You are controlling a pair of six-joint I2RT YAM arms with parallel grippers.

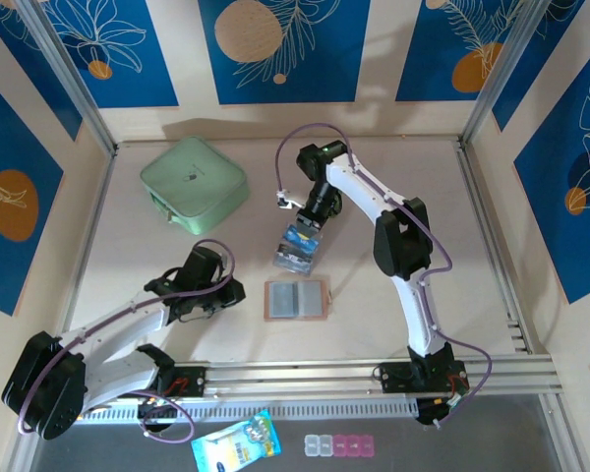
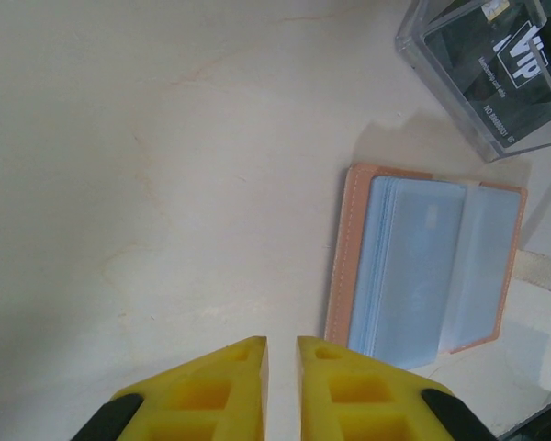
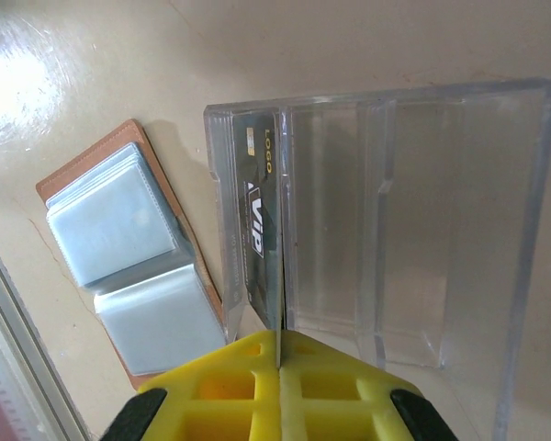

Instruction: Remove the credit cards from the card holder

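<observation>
The card holder (image 1: 297, 300) lies open flat on the table, tan-pink with grey clear sleeves (image 2: 432, 262) facing up (image 3: 119, 248). My right gripper (image 3: 278, 338) is shut on the edge of a blue credit card, next to a dark one marked VIP. The dark card stands in the left-hand compartment of a transparent plastic box (image 3: 395, 211), just beyond the holder (image 1: 297, 248). My left gripper (image 2: 282, 344) hovers over bare table left of the holder. Its jaws are closed to a thin slit with nothing between them. In the top view the left gripper (image 1: 234, 292) sits a short way left of the holder.
A mint-green square case (image 1: 194, 179) rests at the back left. A blue packet (image 1: 236, 444) and a strip of small clear and pink boxes (image 1: 339, 445) lie below the rail at the near edge. Walls enclose the table on three sides.
</observation>
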